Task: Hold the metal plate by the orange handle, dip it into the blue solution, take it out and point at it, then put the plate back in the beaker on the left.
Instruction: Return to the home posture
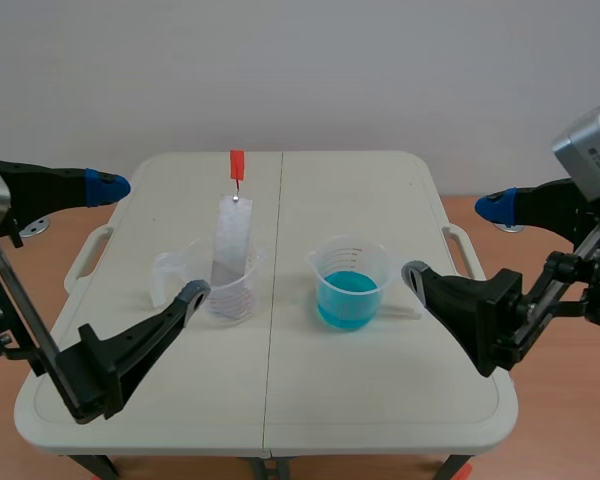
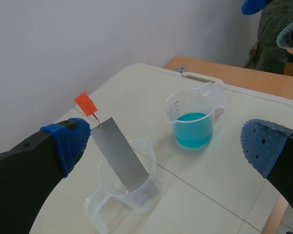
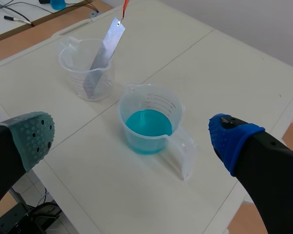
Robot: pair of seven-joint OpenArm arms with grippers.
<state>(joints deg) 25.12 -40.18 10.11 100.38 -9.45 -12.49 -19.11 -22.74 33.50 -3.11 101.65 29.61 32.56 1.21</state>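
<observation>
1. Clear beaker [image 1: 230,296]: my landmark. I see it upright on the surface [image 1: 380,400], left of the centre seam, with its handle turned to the left.
2. Metal plate [image 1: 231,240]: its lower end stands inside the clear beaker. It leans against the rim and its upper end rises well above it.
3. Orange handle [image 1: 237,165]: a small tab joined to the plate's upper end by a thin link. It sits directly above the clear beaker, and nothing is touching it.
4. Beaker of blue solution [image 1: 350,285]: upright on the surface to the right of the clear beaker, across the seam and apart from it. Its handle points right.
5. Blue solution [image 1: 347,296]: fills the lower part of that second beaker.
6. Left tool [image 1: 148,241]: left of the clear beaker, fingers spread wide and gripping nothing. The grey-padded fingertip [image 1: 192,295] is just beside the clear beaker's near left wall. The blue-padded fingertip [image 1: 106,187] is well off to the left.
7. Right tool [image 1: 455,240]: well to the right of the clear beaker, beyond the solution beaker, fingers spread wide and gripping nothing.
</observation>
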